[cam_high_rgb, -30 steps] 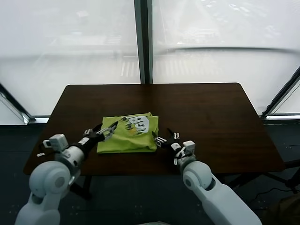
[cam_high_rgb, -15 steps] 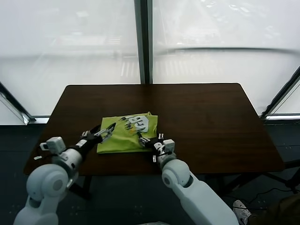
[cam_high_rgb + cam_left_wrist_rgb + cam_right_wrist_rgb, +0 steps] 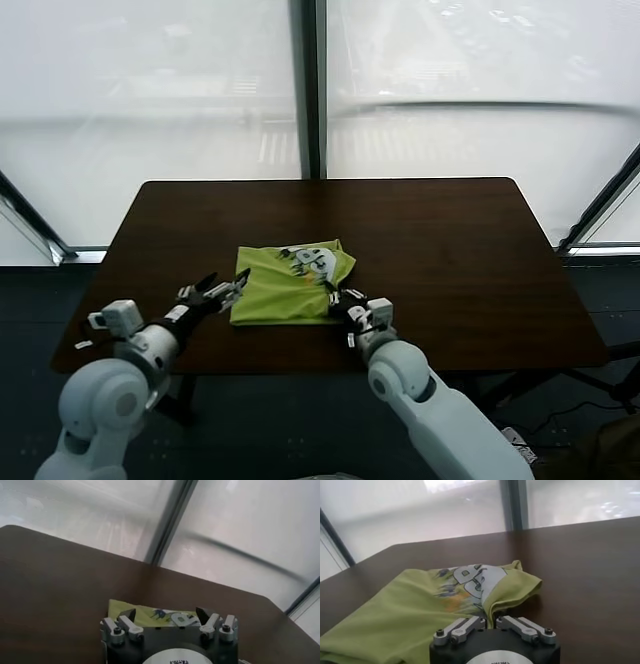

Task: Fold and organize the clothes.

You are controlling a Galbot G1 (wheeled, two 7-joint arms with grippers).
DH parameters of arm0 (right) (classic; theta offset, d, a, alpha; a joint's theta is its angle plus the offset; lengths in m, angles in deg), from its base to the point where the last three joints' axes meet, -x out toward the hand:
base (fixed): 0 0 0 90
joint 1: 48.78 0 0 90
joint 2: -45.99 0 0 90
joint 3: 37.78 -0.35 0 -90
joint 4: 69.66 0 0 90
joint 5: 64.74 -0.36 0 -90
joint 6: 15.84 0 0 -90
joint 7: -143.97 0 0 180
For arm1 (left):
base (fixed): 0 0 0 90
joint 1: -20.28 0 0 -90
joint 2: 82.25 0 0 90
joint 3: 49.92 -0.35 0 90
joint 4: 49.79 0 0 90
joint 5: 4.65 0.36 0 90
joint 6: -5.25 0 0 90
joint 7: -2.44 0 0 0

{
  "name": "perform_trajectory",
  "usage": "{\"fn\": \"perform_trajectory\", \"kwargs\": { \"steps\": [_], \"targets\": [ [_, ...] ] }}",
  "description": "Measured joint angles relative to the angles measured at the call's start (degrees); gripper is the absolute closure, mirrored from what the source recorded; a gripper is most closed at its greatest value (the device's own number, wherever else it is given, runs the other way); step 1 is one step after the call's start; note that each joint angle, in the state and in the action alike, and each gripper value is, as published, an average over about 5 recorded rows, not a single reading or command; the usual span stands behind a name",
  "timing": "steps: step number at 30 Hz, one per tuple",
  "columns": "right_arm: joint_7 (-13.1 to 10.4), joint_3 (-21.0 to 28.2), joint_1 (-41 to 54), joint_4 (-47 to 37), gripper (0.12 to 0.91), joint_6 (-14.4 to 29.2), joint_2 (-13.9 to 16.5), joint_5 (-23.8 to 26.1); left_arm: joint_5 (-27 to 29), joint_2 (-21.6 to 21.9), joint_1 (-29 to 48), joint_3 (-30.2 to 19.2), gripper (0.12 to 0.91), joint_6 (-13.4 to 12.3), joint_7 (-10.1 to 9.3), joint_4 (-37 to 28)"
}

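Observation:
The lime-green T-shirt (image 3: 280, 290) lies folded on the dark table, its white-and-dark graphic (image 3: 315, 258) facing up at the far right corner. My right gripper (image 3: 335, 296) is at the shirt's near right edge, shut on a raised fold of the cloth; the right wrist view shows the fold (image 3: 492, 605) pinched at the gripper (image 3: 490, 622). My left gripper (image 3: 222, 291) is open and empty, just left of the shirt's left edge and apart from it. In the left wrist view the gripper (image 3: 165, 614) stands wide open with the shirt (image 3: 142, 612) beyond it.
The brown table (image 3: 450, 250) stretches bare to the right and behind the shirt. Its front edge runs close under both grippers. Large windows with a dark central post (image 3: 308, 90) stand behind the table.
The shirt has slid to the right with my right gripper holding its edge, and its right side has bunched up. My left gripper has hardly moved.

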Motion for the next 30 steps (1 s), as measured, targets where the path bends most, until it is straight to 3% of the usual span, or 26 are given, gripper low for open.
{"fn": "perform_trajectory", "kwargs": {
  "steps": [8, 14, 19, 22, 30],
  "targets": [
    [6.3, -8.2, -0.9, 1.1, 0.823, -1.1, 11.5, -4.0, 0.5, -0.6, -0.1, -0.4, 0.123, -0.2, 0.14, 0.0],
    [7.8, -13.7, -1.4, -1.1, 0.823, -1.0, 18.7, -2.8, 1.0, -1.1, 0.1, -1.2, 0.123, -0.3, 0.2, -0.1],
    [8.8, -17.1, -2.3, -2.0, 0.808, -1.1, 21.1, -2.2, 1.3, -1.4, 0.4, -1.9, 0.123, -0.4, 0.22, -0.3],
    [9.1, -18.3, -3.0, -2.1, 0.692, -1.1, 21.6, -0.5, 1.4, -1.5, 0.4, -2.2, 0.123, -0.5, 0.23, -0.5],
    [8.6, -21.6, -5.4, 0.3, 0.209, -5.6, 23.3, 5.9, 1.6, -1.5, 0.7, -2.7, 0.123, -0.7, 0.36, -1.4]
  ]
}}
